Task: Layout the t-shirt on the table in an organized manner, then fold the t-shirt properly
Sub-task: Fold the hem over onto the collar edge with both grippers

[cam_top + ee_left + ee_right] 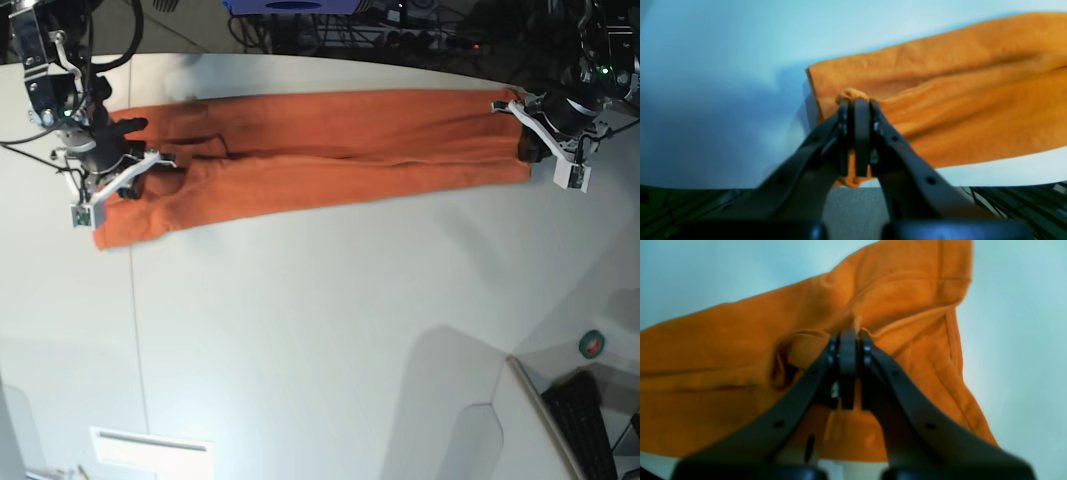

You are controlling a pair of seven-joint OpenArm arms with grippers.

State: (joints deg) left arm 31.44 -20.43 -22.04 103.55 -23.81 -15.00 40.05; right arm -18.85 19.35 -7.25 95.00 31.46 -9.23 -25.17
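T-shirt [320, 150] stretched into a long orange band across the far part of the table [320, 330], running nearly from one side edge to the other in the base view. Folded lengthwise into about 2 layers, with a long crease along the middle. Wider and more rumpled at the base view's left end, with a sleeve hem and a dark fold there; narrower and squarer at the right end.

Right gripper [848, 336] at the base view's left end, jaws closed on a bunched fold of the t-shirt beside a stitched hem, cloth showing between and below the jaws in the right wrist view. Left gripper [857, 101] at the base view's right end, jaws closed on a small pinch of the t-shirt just inside its corner, a bulge of cloth rising above the tips and a bit hanging beneath them in the left wrist view.

Thin dark seam line [138, 340] running down the table below the shirt's left end. Small round green and red object [593, 345] off the table's right edge, above a dark keyboard [590, 425]. Cables [420, 30] behind the far edge.
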